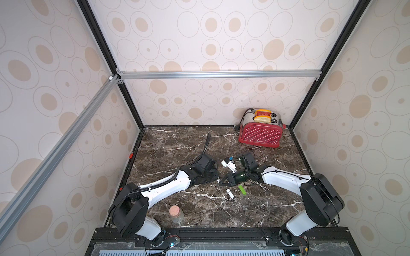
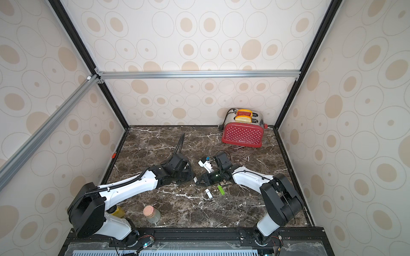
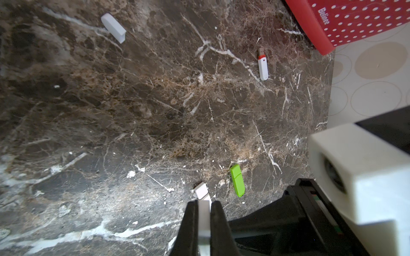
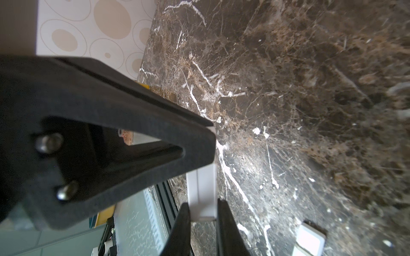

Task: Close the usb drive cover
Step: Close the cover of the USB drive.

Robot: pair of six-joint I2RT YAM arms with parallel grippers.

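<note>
We find the two arms alike in build. The left arm point(image 1: 165, 188) and the right arm point(image 1: 282, 177) have glossy white shell links. Bulky matt black joint housings point(image 1: 129, 212) sit at seven and five o'clock on the table. A black ribbed cable conduit point(image 1: 155, 185) follows the left arm, and a thin black wire point(image 1: 288, 174) follows the right. The left gripper point(image 3: 204, 202) and the right gripper point(image 4: 203, 204) have black tapered fingers. We see two silver screw heads point(image 4: 50, 141) on the left gripper.

mock kitchen booth: marble counter point(image 1: 177, 144), toaster point(image 1: 260, 135).
</note>
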